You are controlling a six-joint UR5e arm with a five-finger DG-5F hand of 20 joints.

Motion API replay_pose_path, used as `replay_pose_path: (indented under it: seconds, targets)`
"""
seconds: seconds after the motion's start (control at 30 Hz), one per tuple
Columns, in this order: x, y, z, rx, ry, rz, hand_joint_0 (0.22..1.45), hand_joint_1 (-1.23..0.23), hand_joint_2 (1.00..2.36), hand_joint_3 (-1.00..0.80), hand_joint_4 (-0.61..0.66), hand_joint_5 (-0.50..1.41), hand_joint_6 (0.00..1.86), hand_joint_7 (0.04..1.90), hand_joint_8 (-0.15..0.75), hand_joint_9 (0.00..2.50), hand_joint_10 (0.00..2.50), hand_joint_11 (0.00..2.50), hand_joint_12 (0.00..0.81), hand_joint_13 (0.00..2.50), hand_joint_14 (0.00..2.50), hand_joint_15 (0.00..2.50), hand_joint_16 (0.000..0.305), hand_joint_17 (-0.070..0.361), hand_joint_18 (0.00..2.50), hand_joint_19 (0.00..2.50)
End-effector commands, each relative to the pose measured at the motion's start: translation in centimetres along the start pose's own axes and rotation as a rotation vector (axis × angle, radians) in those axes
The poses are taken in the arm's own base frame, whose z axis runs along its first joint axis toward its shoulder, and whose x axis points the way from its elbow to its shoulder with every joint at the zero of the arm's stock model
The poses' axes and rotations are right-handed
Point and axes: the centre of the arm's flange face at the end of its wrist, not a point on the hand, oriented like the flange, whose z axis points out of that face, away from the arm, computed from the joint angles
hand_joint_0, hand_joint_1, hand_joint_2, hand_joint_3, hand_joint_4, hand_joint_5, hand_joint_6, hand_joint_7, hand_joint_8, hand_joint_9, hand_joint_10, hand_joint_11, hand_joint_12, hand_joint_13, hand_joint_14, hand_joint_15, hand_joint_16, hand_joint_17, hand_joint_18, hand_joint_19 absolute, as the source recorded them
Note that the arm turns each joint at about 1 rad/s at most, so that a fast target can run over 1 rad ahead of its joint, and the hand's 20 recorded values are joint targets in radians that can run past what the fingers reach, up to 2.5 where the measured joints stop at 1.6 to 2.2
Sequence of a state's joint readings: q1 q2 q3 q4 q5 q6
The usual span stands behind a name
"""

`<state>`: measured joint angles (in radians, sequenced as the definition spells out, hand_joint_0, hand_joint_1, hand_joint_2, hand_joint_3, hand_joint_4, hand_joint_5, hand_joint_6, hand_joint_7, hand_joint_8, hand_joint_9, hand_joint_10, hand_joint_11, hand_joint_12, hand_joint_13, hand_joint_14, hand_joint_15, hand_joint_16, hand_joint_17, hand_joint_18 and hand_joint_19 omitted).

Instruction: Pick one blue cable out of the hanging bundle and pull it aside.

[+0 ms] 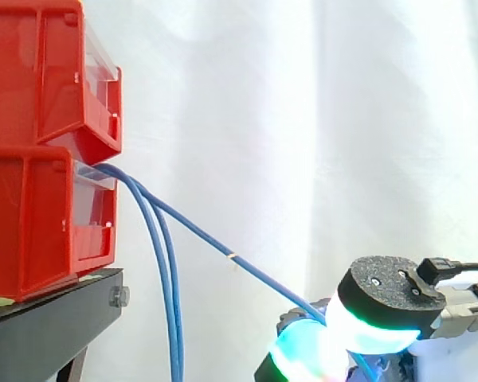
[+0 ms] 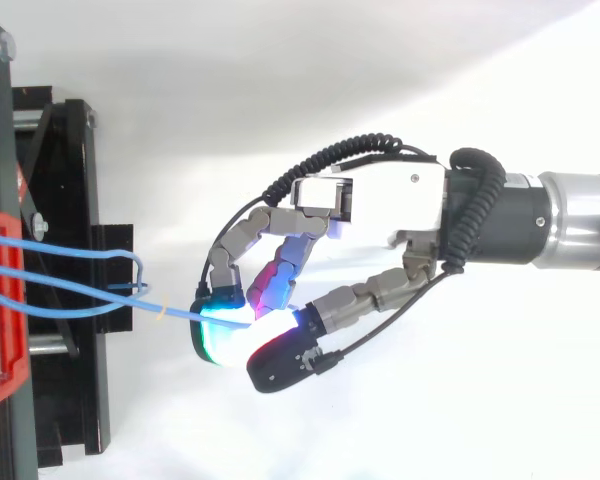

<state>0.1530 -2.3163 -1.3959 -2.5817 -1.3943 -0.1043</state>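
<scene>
Robot hand (image 1: 386,296) lower right, pinching thin blue cable (image 1: 223,250) | stacked red plastic bins (image 1: 32,95) upper left | black metal stand (image 1: 48,318) beneath | white curtain (image 1: 319,119)

Blue cable (image 1: 199,233) — red bins (image 1: 32,223), black stand (image 1: 40,334), white curtain (image 1: 303,119)
</scene>
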Motion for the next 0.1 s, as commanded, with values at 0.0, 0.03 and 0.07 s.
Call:
replay_pose_path:
  seconds: [0.0, 0.03, 0.07]
  targets:
    - [0.14, 0.01, 0.00, 0.000, 0.002, 0.000, 0.51, -0.80, 1.33, -0.16, 0.03, -0.04, 0.91, 1.05, 0.280, 1.21, 0.02, 0.59, 0.322, 0.96, 0.02, 0.48, 0.059, 0.134, 0.95, 0.52]
    - [0.14, 0.01, 0.00, 0.000, 0.002, 0.000, 0.51, -0.80, 1.34, -0.16, 0.03, -0.04, 0.91, 1.06, 0.280, 1.22, 0.02, 0.59, 0.323, 0.96, 0.02, 0.47, 0.059, 0.134, 0.95, 0.52]
    - [0.14, 0.01, 0.00, 0.000, 0.002, 0.000, 0.51, -0.80, 1.34, -0.16, 0.03, -0.04, 0.91, 1.06, 0.279, 1.22, 0.01, 0.58, 0.324, 0.96, 0.02, 0.47, 0.059, 0.134, 0.95, 0.52]
